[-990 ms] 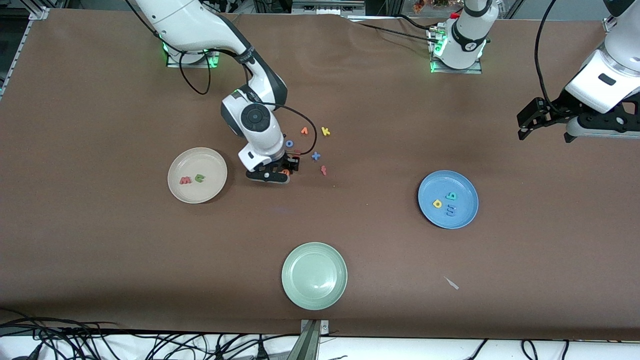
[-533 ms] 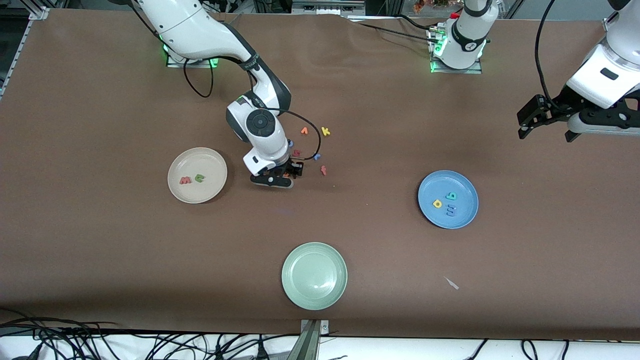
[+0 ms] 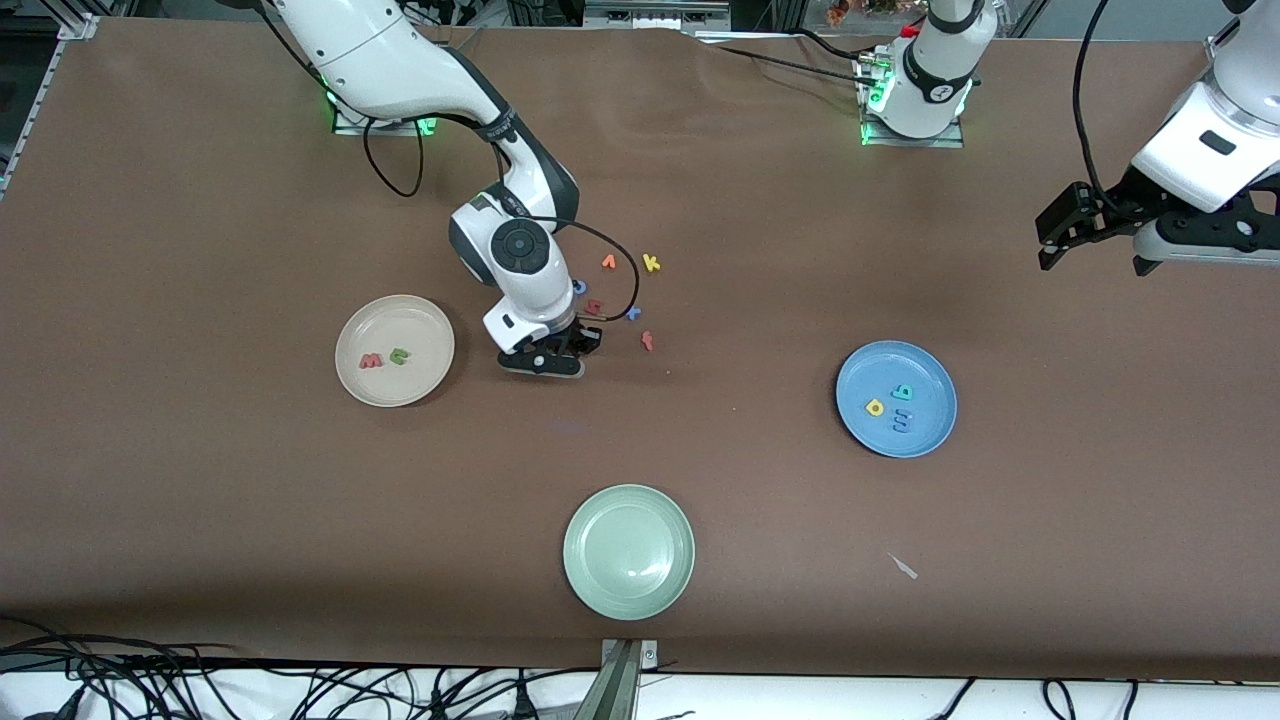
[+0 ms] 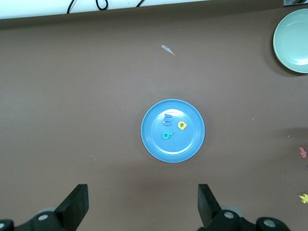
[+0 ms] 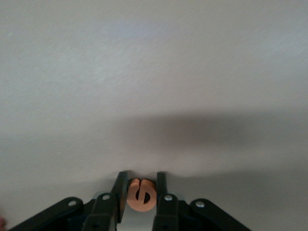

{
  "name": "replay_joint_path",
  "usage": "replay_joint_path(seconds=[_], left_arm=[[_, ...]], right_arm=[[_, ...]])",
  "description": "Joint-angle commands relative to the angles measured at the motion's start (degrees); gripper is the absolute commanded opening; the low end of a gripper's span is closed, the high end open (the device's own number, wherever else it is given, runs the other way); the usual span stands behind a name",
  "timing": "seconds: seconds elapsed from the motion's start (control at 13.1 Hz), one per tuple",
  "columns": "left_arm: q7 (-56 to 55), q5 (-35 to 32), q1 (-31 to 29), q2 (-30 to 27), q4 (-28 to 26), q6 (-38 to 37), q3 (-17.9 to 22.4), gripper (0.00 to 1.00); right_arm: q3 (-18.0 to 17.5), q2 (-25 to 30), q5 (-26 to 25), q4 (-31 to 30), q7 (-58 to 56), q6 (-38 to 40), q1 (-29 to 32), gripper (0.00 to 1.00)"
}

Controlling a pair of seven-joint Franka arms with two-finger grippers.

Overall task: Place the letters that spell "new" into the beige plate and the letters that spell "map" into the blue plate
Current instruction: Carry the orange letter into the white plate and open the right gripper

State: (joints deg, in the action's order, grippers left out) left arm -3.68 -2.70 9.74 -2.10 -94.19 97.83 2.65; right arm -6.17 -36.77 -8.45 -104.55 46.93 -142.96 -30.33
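Note:
My right gripper [image 3: 570,349] is down at the table beside the loose letters, shut on the orange e [image 5: 141,195], which sits between its fingers [image 5: 120,185]. The beige plate [image 3: 395,315], toward the right arm's end, holds the pinkish-red w [image 3: 371,361] and the green n [image 3: 400,355]. In the blue plate [image 3: 896,440] lie the blue m [image 3: 902,421], a yellow letter [image 3: 876,407] and a teal letter [image 3: 902,392]. My left gripper [image 3: 1060,236] waits open in the air at the left arm's end, with the blue plate [image 4: 156,144] in its wrist view.
Loose letters lie by the right gripper: an orange v [image 3: 608,262], yellow k [image 3: 651,263], blue x [image 3: 633,313] and dark red letter [image 3: 648,341]. A pale green plate [image 3: 629,551] sits nearest the front camera. A small white scrap [image 3: 903,566] lies near it.
The right gripper's fingers have shut on the orange e after the hand shifted slightly over the letters. The left arm drifted a little.

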Motion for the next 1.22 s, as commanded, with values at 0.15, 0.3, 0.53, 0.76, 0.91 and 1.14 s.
replay_joint_path(seconds=[0.15, 0.3, 0.53, 0.76, 0.91, 1.14], left_arm=[[0.7, -1.6, 0.1, -1.2, 0.6, -2.5, 0.1, 1.0], [0.6, -1.6, 0.5, -1.2, 0.6, -2.4, 0.1, 1.0], [0.6, -1.6, 0.9, -1.5, 0.5, -2.4, 0.1, 1.0], [0.7, -1.6, 1.0, -1.6, 0.4, -2.5, 0.2, 1.0], [0.6, -1.6, 1.0, -1.6, 0.4, -2.5, 0.1, 1.0], [0.7, -1.7, 1.0, -1.6, 0.3, -2.6, 0.1, 1.0]], right_arm=[[0.6, 12.0, -0.1, -4.9, -21.7, 13.0, 9.3, 0.16], [0.6, 18.5, -0.1, -13.4, -29.3, 11.6, 14.0, 0.17], [1.0, 24.3, -0.1, -25.9, -30.1, 2.4, 15.0, 0.27], [1.4, 26.7, -0.1, -27.7, -29.4, 2.9, 15.1, 0.93], [2.2, 28.3, 0.0, -25.6, -30.0, 5.3, 15.1, 1.0], [2.4, 29.0, 0.4, -13.0, -30.1, 21.5, 15.1, 1.0]])
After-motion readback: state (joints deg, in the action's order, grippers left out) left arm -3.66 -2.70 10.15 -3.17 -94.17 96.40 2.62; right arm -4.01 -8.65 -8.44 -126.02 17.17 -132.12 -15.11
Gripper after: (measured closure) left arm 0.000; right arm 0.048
